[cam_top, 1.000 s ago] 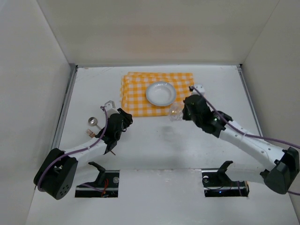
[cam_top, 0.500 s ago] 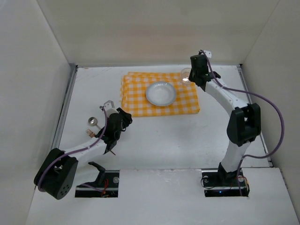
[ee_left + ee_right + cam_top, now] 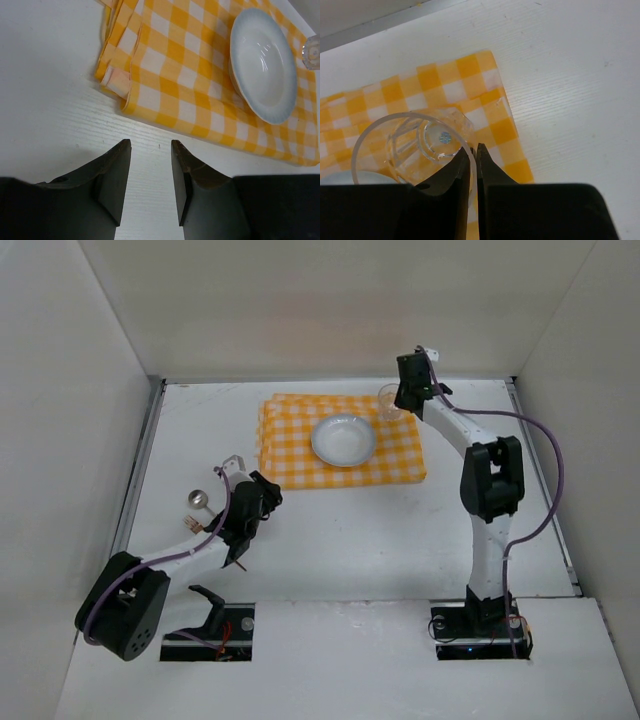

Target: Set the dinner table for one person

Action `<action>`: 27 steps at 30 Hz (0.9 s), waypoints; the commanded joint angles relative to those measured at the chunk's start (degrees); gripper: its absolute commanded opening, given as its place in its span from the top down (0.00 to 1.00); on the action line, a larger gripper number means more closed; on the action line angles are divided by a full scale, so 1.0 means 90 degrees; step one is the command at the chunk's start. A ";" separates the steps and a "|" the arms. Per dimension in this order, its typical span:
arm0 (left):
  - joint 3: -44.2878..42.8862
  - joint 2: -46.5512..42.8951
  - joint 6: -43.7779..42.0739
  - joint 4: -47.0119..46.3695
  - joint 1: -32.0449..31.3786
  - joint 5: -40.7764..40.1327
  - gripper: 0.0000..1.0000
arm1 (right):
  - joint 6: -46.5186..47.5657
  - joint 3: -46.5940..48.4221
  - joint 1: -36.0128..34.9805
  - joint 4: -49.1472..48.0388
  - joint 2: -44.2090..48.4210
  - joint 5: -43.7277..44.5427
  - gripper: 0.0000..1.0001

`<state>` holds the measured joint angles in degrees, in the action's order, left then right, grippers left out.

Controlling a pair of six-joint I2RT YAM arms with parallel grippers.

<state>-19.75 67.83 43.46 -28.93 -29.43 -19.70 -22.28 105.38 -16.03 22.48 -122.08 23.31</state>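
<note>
The white dinner table (image 3: pixel 340 530) carries an orange-and-white checked mat (image 3: pixel 290 445) with a white bowl-like plate (image 3: pixel 343 439) on it. My right gripper (image 3: pixel 400 400) is shut on the rim of a clear drinking glass (image 3: pixel 388 400), held upright over the mat's far right corner; the glass (image 3: pixel 412 145) and gripper (image 3: pixel 474 155) also show in the right wrist view. My left gripper (image 3: pixel 150 150) is open and empty, low over bare table just in front of the mat (image 3: pixel 175 70), with the plate (image 3: pixel 262 62) ahead. In the top view the left gripper (image 3: pixel 262 488) sits left of the mat.
A metal spoon (image 3: pixel 196 505) lies on the table left of my left arm. White walls enclose the table on three sides, with metal edge strips (image 3: pixel 140 460) along them. Two black stands (image 3: pixel 210 605) sit at the near edge.
My right arm has swung from the table's middle to the far right corner of the mat, carrying the glass, then shifted it slightly left. The left arm has stayed put.
</note>
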 commanded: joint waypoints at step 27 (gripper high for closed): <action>-0.0306 -0.0134 -0.0336 0.0245 0.0180 -0.0544 0.64 | -0.0112 -0.0223 0.0214 -0.0124 0.0759 -0.0168 0.34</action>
<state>-20.14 68.66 42.35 -27.51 -28.01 -21.10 -24.38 105.58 -14.28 23.53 -124.05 22.46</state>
